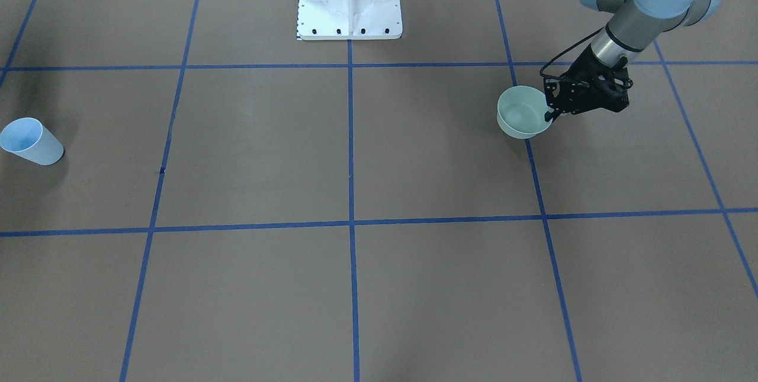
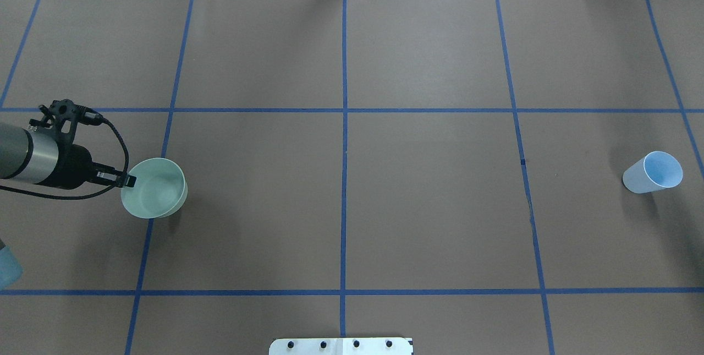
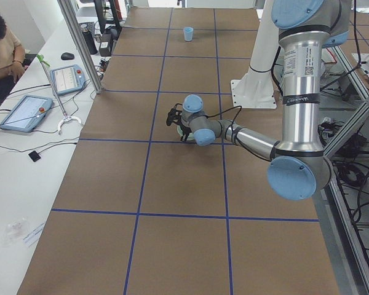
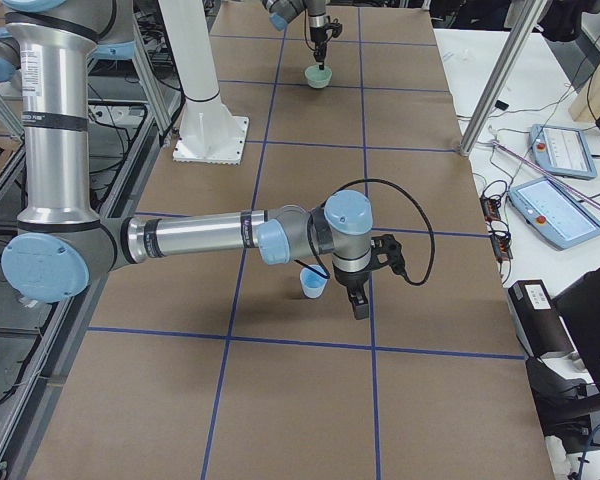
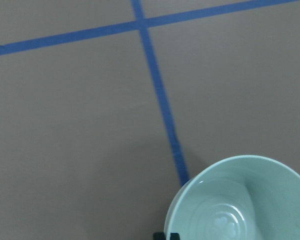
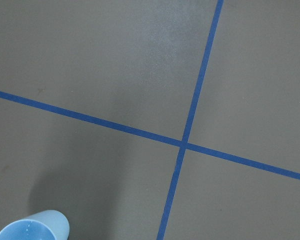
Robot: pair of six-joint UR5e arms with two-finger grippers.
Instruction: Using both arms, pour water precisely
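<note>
Probably an early step: grasping the bowl, nothing poured yet. The left hand [image 2: 130, 180] sits at the near rim of the green bowl [image 2: 157, 190]. It is closed narrow on that rim, and it looks like a pinch with one finger inside and one outside. One black fingertip [image 5: 166, 235] shows against the bowl's outer wall in the left wrist view. I can't tell whether the bowl rests on the counter [image 2: 352, 206] or hangs just clear of it.

The blue cup [image 2: 652, 173] stands well apart from the bowl, at the opposite end of the counter. The right hand [image 4: 360, 305] shows only in the right side view, well above the cup. It is not touching the cup, but I cannot tell whether it is wide or narrow.

The water [image 6: 26, 229] barely shows. There are a few faint glints inside the cup, so it is likely held there.

As I judge it, the next move carries the bowl to the middle, with the cup left standing. The cup then has to come toward the middle, and the cup must tilt slowly over the bowl. The thin rim pinch could slip if the bowl swings.
</note>
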